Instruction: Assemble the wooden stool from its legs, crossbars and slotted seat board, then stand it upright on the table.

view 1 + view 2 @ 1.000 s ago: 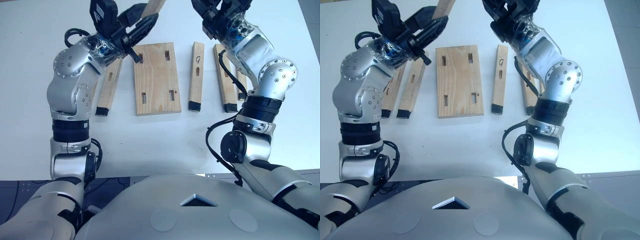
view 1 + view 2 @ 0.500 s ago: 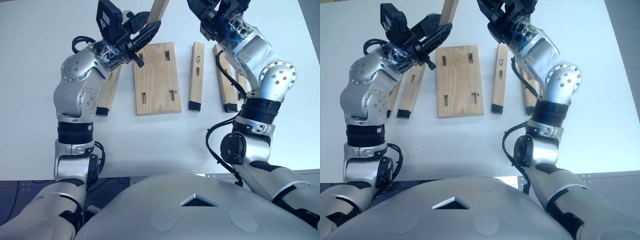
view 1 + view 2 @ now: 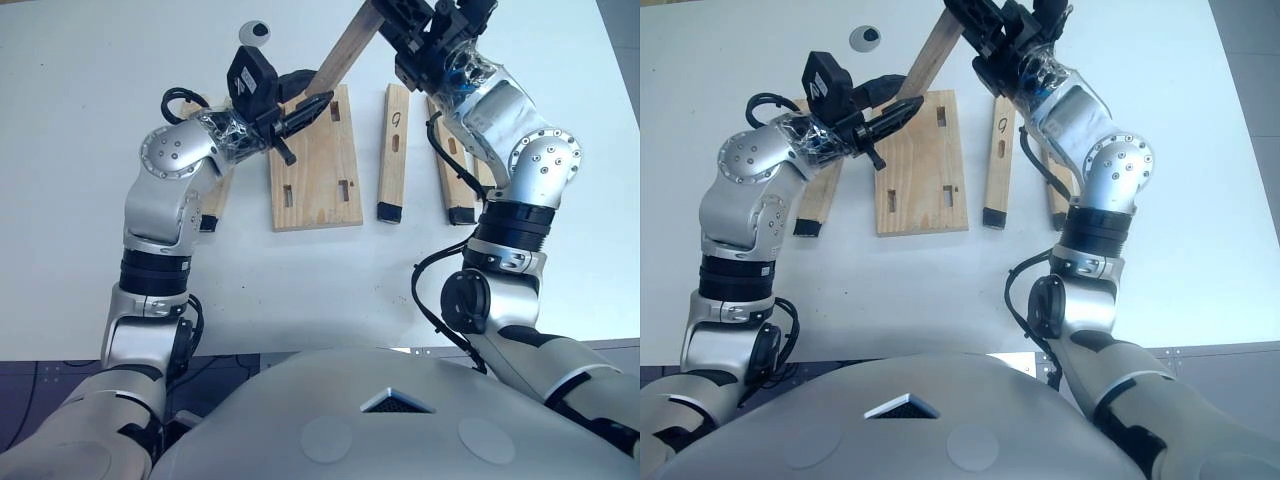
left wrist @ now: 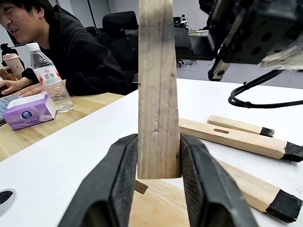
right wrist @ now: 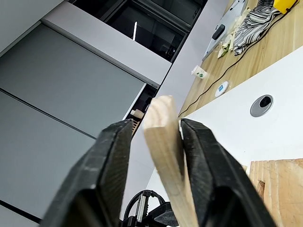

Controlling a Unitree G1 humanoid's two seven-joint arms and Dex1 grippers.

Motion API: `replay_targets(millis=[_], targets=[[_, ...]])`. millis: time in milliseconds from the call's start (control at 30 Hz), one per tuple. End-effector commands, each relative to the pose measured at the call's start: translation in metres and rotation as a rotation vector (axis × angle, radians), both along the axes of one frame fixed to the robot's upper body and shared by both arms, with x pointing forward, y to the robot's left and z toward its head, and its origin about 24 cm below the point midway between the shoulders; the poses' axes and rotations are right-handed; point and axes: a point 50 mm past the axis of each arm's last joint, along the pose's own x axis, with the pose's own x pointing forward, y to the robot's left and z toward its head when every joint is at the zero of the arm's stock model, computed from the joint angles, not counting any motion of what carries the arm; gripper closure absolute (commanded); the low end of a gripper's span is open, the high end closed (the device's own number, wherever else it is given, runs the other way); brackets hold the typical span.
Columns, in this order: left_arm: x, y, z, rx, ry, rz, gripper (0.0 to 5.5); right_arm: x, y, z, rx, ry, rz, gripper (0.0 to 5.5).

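A wooden leg [image 3: 345,52] slants above the far end of the slotted seat board [image 3: 313,190]. My left gripper [image 3: 308,100] is shut on its lower end, well above the board's far-left slot. My right gripper [image 3: 392,18] is shut on its upper end. The left wrist view has the leg [image 4: 158,94] upright between my left gripper's fingers [image 4: 122,184]. In the right wrist view the leg [image 5: 166,142] sits between two black pads [image 5: 112,170]. Three more legs lie right of the board: one marked leg [image 3: 392,150], another [image 3: 448,165] and a third [image 3: 484,168].
Another leg [image 3: 213,190] lies left of the board, partly under my left arm. A round cable grommet [image 3: 256,30] is set in the white table [image 3: 330,280] beyond the left gripper. The near half of the table is bare up to its front edge.
The left gripper has come down and to the right with the leg, to well above the board's far end. The leg now leans right, its upper end in the right gripper.
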Motion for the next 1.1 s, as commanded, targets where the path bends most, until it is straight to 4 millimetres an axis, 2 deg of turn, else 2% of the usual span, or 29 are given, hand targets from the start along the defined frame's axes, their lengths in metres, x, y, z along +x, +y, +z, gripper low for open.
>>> replay_targets(millis=[33, 167, 333, 367, 500, 633, 733, 867, 967, 1100], targets=[[0.0, 0.0, 0.0, 0.019, -0.011, 0.0, 4.25, 0.001, 0.002, -0.006, -0.026, 0.035, -0.011, 4.38], [0.0, -0.002, 0.0, 0.017, -0.014, 0.0, 4.25, 0.004, 0.0, -0.01, -0.063, 0.055, -0.042, 4.94], [0.005, 0.001, 0.001, 0.015, -0.013, 0.04, 4.25, 0.014, -0.01, -0.017, -0.158, 0.076, -0.157, 5.1], [0.007, 0.002, 0.001, 0.01, -0.006, 0.046, 3.87, 0.015, -0.011, -0.018, -0.175, 0.067, -0.179, 5.1], [0.006, -0.004, -0.007, 0.026, 0.024, 0.019, 3.26, 0.02, -0.019, -0.022, -0.272, 0.039, -0.27, 5.1], [0.008, -0.007, -0.016, 0.164, -0.011, 0.062, 2.61, 0.027, -0.042, -0.019, -0.301, 0.034, -0.382, 5.1], [0.018, 0.006, -0.025, 0.231, -0.021, 0.199, 2.56, 0.028, -0.069, -0.005, -0.328, -0.009, -0.442, 5.1], [0.027, 0.016, -0.038, 0.268, -0.013, 0.324, 2.56, 0.014, -0.099, -0.018, -0.404, 0.034, -0.49, 5.1], [0.028, 0.024, -0.035, 0.21, -0.005, 0.406, 2.56, 0.007, -0.117, -0.018, -0.435, 0.038, -0.508, 5.1], [0.031, 0.032, -0.03, 0.173, 0.001, 0.461, 2.56, -0.002, -0.124, -0.029, -0.483, 0.062, -0.453, 5.1]])
